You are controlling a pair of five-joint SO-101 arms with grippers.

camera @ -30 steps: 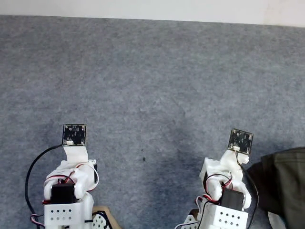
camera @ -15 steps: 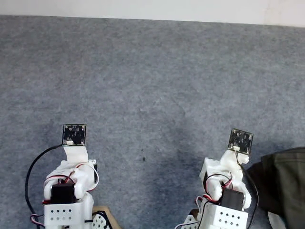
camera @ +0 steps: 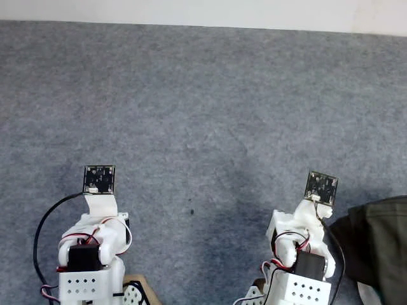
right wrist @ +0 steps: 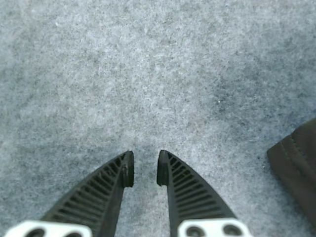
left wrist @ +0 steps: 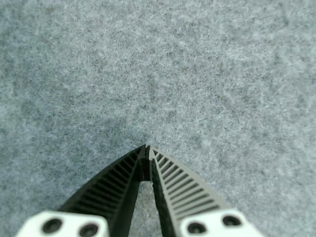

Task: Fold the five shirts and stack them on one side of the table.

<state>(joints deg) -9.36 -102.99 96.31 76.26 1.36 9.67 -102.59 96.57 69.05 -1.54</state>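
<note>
A dark olive shirt (camera: 376, 244) lies bunched at the table's near right edge, just right of the right arm (camera: 302, 238). Its hem shows in the right wrist view as a dark shirt corner (right wrist: 297, 160). My right gripper (right wrist: 145, 169) hovers over bare grey cloth beside it, its fingers a narrow gap apart with nothing between them. The left arm (camera: 95, 235) sits folded back at the near left. My left gripper (left wrist: 147, 149) points down at bare cloth with its tips pressed together, holding nothing.
Grey felt-like cloth (camera: 203, 101) covers the whole table. A pale wall strip (camera: 203, 9) runs along the far edge. A bit of white material (camera: 367, 294) peeks out under the shirt at the near right corner.
</note>
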